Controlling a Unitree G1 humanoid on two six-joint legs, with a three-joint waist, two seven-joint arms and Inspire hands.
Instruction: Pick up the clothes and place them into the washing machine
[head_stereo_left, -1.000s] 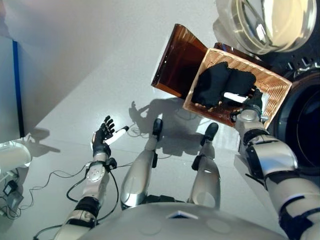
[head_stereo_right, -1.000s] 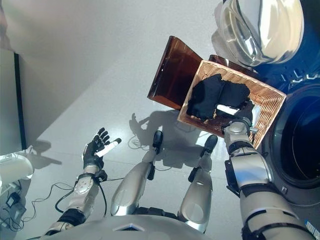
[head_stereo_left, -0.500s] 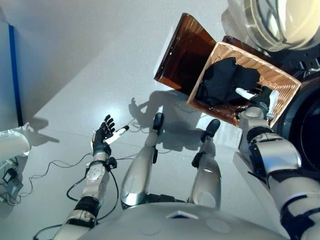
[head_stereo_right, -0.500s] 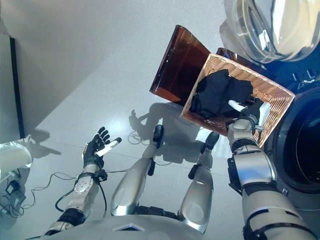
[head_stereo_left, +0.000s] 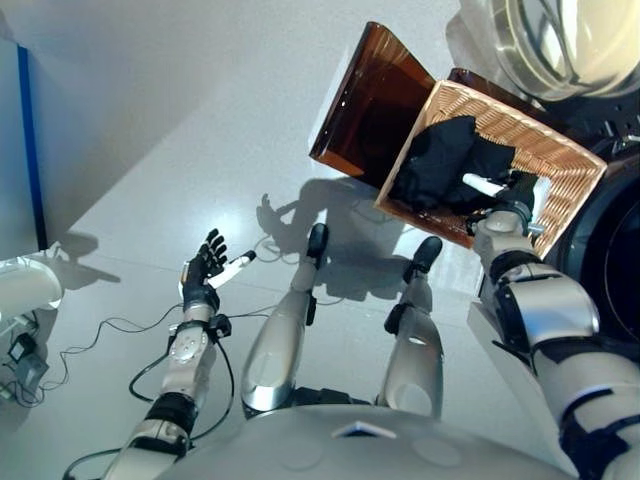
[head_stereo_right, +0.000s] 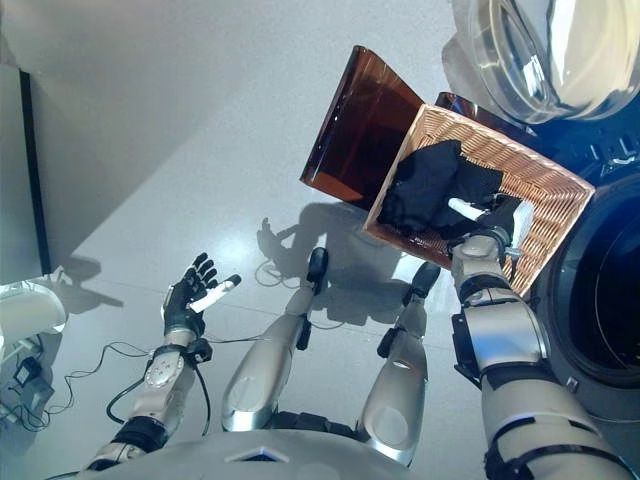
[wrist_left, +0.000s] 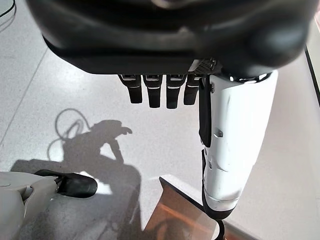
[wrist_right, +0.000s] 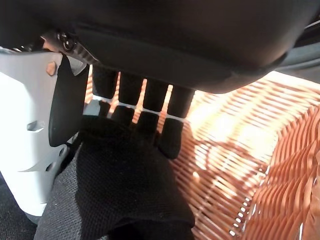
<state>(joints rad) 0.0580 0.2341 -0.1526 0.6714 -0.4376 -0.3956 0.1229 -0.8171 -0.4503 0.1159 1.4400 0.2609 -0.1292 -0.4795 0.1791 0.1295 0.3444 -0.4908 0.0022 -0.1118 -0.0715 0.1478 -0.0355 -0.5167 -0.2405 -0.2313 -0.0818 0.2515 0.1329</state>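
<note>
A heap of black clothes (head_stereo_left: 440, 165) lies in a woven wicker basket (head_stereo_left: 565, 160) on a brown translucent stand, beside the washing machine (head_stereo_right: 605, 300). My right hand (head_stereo_left: 514, 203) reaches into the basket at the clothes' near edge. In the right wrist view its fingers (wrist_right: 150, 115) are nearly straight and rest on the black cloth (wrist_right: 125, 195), with the white-covered thumb (wrist_right: 30, 140) beside it. My left hand (head_stereo_left: 203, 272) hangs open over the floor at the left, holding nothing; its fingers (wrist_left: 155, 92) are straight.
The washer's round glass door (head_stereo_left: 560, 40) stands open above the basket, and the dark drum opening (head_stereo_left: 610, 250) is to the right. The brown translucent stand shows past the basket's left side. A white object (head_stereo_left: 25, 285) sits at the far left.
The whole picture has shifted a little, so the camera moved. My right hand stays in the basket on the black clothes. The left hand has not moved.
</note>
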